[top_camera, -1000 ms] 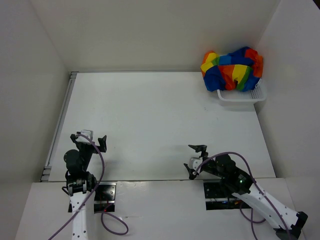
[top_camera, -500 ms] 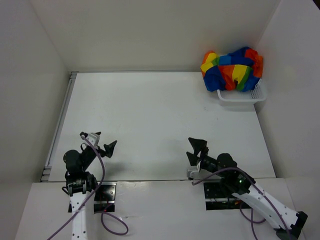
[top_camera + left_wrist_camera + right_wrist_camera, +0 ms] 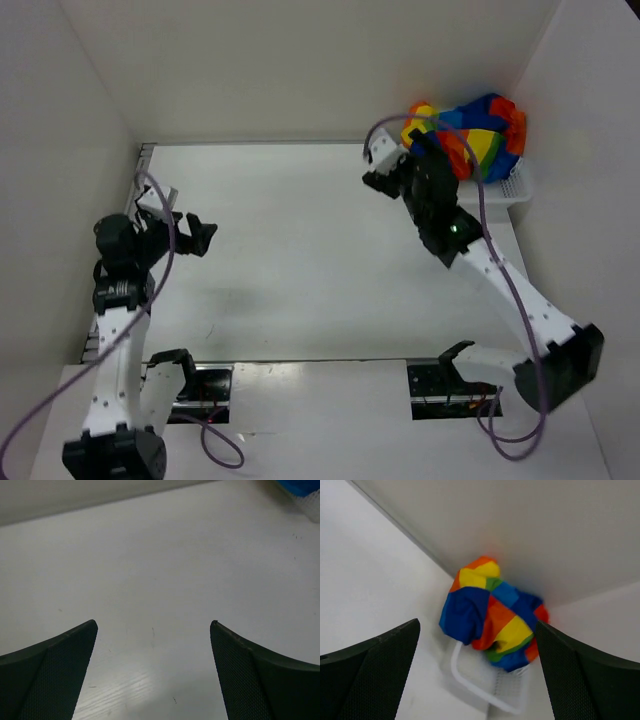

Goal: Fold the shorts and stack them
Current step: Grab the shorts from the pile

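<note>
The rainbow-striped shorts (image 3: 470, 135) lie bunched in a heap on a white mesh basket (image 3: 500, 192) at the table's far right corner. In the right wrist view the shorts (image 3: 490, 615) sit ahead, over the basket (image 3: 475, 690). My right gripper (image 3: 415, 160) is open and empty, raised just left of the heap and apart from it; its jaws (image 3: 477, 622) stand wide. My left gripper (image 3: 190, 232) is open and empty over the left side of the table; in its own view (image 3: 154, 625) only bare table lies between the jaws. No drawstring shows.
White walls close in the table at the back, left and right. A metal rail (image 3: 125, 240) runs along the left edge. The basket's corner (image 3: 312, 502) shows at the top right of the left wrist view.
The right arm has stretched from near its base to the far right corner, up to the shorts. The left arm has risen and moved farther away. Both grippers stay open.
</note>
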Robot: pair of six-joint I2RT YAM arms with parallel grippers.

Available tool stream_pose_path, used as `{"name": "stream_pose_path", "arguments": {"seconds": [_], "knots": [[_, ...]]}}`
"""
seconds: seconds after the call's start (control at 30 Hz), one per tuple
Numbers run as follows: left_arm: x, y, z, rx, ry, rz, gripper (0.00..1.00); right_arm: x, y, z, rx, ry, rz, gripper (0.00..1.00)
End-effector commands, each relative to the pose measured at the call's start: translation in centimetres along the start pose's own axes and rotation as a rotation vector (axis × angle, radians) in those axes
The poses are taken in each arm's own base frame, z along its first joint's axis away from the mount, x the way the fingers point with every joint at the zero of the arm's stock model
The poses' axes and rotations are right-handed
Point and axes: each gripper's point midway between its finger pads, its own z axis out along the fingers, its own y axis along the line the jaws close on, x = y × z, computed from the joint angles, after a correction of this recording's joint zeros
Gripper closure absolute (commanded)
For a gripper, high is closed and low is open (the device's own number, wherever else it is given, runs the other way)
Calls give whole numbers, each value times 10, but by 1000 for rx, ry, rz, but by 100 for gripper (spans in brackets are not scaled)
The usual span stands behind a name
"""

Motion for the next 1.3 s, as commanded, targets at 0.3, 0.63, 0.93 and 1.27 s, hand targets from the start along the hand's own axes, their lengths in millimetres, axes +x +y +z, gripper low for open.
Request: {"name": "stream_pose_path", "arguments": {"seconds": [0.3,0.63,0.93,1.27], "knots": [[70,-5,41,112,416,-246,0,172,-42,204,178,522,683,0],[93,8,39,62,475,-296,0,242,0,244,144,618,724,9],[99,9,39,55,492,-304,0,247,-29,240,298,626,693,60],[98,5,34,62,464,-289,0,202,-84,216,394,531,705,76]]}}
